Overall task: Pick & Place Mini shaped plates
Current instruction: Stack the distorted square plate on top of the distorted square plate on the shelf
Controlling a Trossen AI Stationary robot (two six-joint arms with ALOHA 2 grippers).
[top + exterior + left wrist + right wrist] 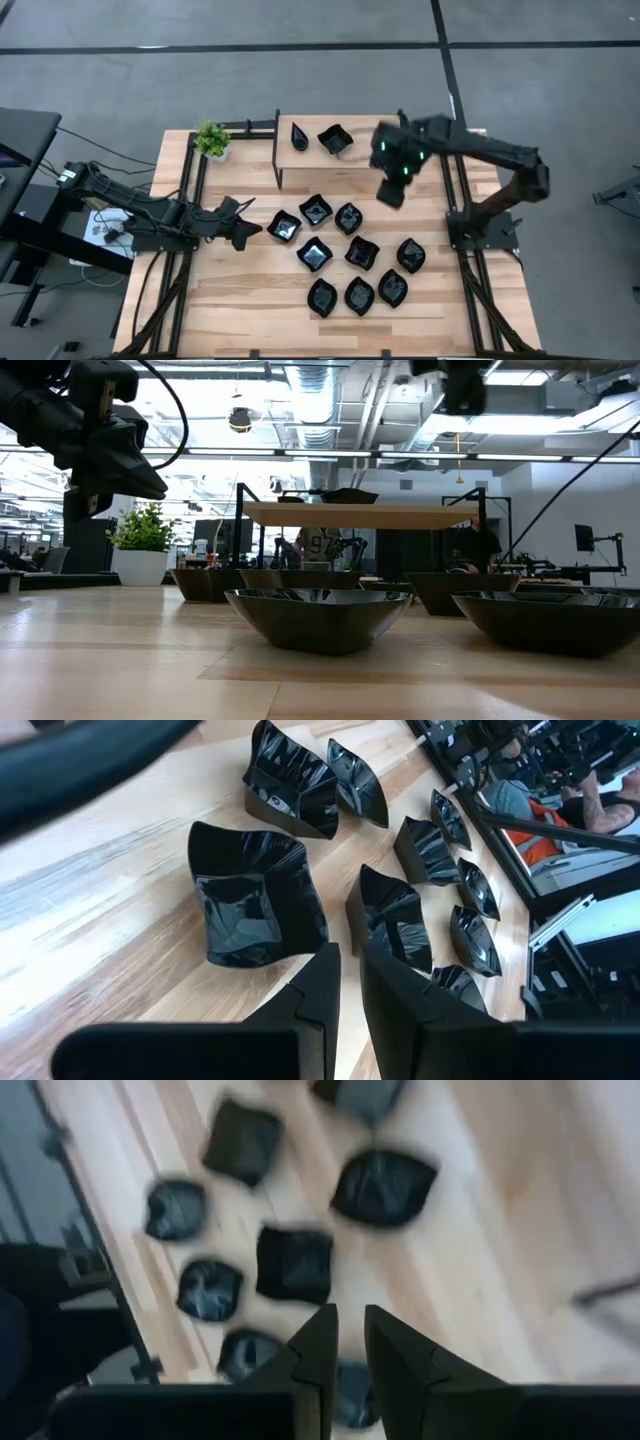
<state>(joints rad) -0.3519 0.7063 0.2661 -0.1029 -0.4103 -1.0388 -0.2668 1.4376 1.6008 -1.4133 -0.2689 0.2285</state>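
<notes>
At the near part of the wooden table (pixel 240 290) lies the main cluster of mini shaped plates (pixel 345 255), glossy black dishes set in loose rows from the middle of the surface toward its near edge, some nearly touching, none stacked. The left gripper (pixel 243 232) hovers just beside the cluster's left end, near a wavy-edged square plate (pixel 252 900); its fingers (pixel 320 995) stand almost together with only a narrow slit between them, and nothing is caught in that slit or touched by the tips. Farther back, the right gripper (pixel 391 192) hangs in the air above the table's right half, beyond the cluster, jaws likewise drawn nearly shut (a thin gap shows in the right wrist view) and empty, with the plates spread out well below them. Beyond that, toward the far edge, a raised wooden shelf (pixel 340 157) carries two more dishes: a slim teardrop plate (pixel 299 136) and a square plate (pixel 335 139) beside it, apart. At the far-left corner stands a small green plant (pixel 211 139).
</notes>
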